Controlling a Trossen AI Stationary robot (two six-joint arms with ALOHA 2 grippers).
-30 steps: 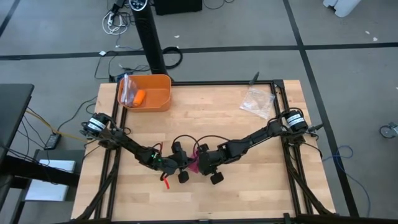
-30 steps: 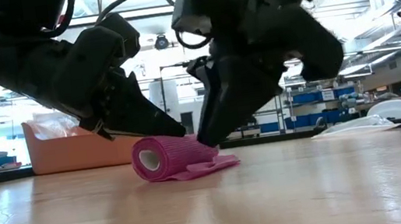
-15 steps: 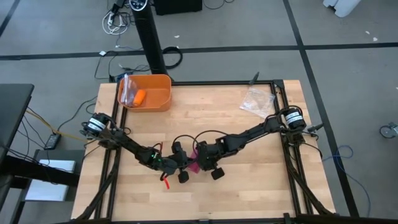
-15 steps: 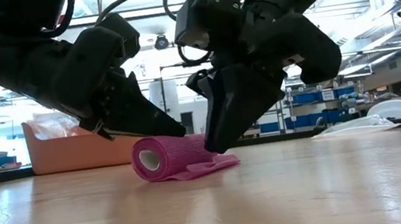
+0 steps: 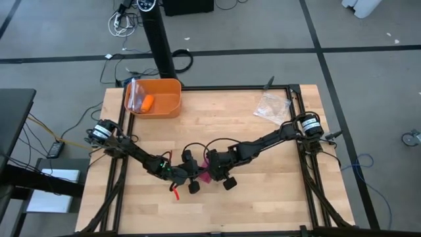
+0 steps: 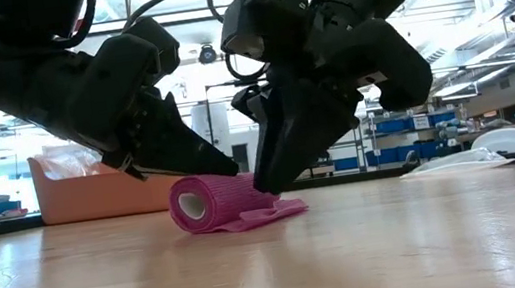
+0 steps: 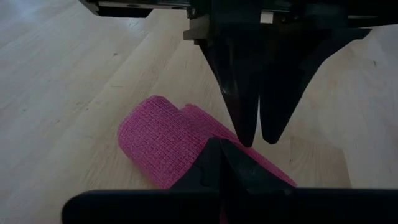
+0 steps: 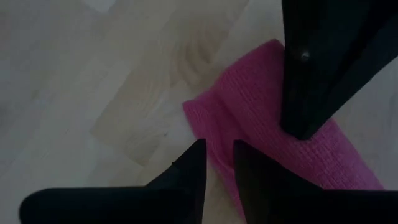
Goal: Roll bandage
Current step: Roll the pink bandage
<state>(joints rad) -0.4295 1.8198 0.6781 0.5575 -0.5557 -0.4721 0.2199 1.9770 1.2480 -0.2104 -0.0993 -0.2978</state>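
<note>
Left gripper: fingers closed together, tips resting on top of the bandage.
Bandage: mostly rolled pink cylinder lying on the table, directly under both grippers, loose flat tail beneath the right one.
Right gripper: fingers a narrow gap apart, tips at the roll's tail side, holding nothing.
Orange bin: well apart, beyond the left gripper.

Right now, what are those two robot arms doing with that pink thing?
They are rolling up a pink bandage in the middle of the table. It is mostly a roll, with a short flat tail lying on the wood. The left hand, shut, presses on the roll, and the right hand points down at the tail.
</note>
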